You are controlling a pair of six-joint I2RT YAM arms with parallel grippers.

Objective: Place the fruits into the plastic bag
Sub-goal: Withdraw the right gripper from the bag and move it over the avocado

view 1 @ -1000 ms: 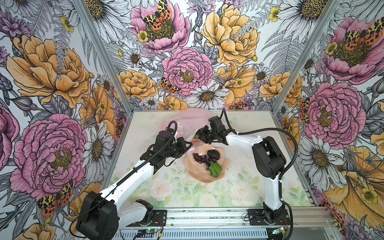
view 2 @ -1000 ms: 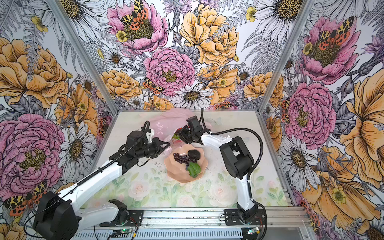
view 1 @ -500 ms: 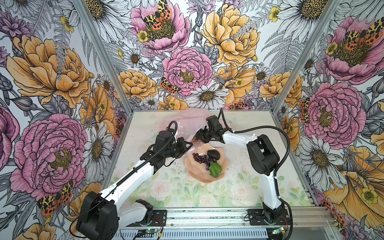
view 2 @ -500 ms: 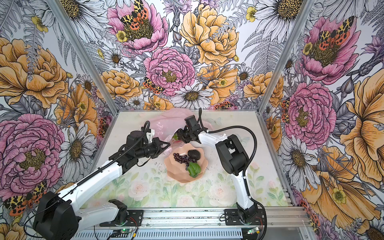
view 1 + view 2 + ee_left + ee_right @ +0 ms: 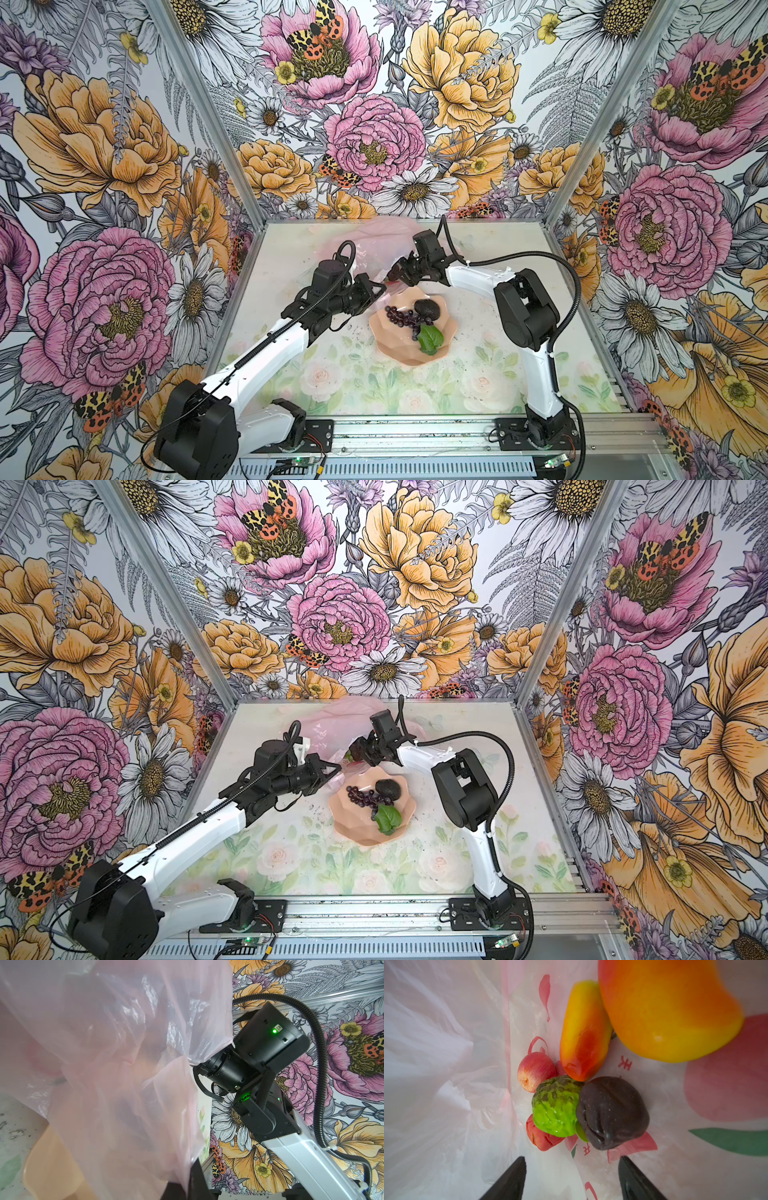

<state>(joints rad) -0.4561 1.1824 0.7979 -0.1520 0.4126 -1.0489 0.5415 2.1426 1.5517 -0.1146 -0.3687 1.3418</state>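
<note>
Six fruits lie inside the plastic bag point(image 5: 436, 1064), seen in the right wrist view: a large mango point(image 5: 668, 1007), close to the lens and slightly blurred, a slimmer mango point(image 5: 583, 1032) touching it, a red apple point(image 5: 535, 1071), a bumpy green fruit point(image 5: 556, 1107) with a second red apple point(image 5: 544, 1138) partly under it, and a dark glossy fruit point(image 5: 610, 1113) pressed against the green one. The right tool point(image 5: 572, 1159) hangs over them with its fingers spread and nothing between them.

In both top views the bag sits at the back of the table point(image 5: 332, 374), its mouth facing the peach bowl point(image 5: 399, 345) just in front. A dark avocado point(image 5: 427, 308) and purple grapes point(image 5: 401, 316) with a green leaf point(image 5: 430, 338) are in the bowl. The left tool point(image 5: 376, 289), jaws pressed together, pinches the bag's edge at the mouth, beside the bowl's far rim. The right tool reaches into the mouth from the other side.
</note>
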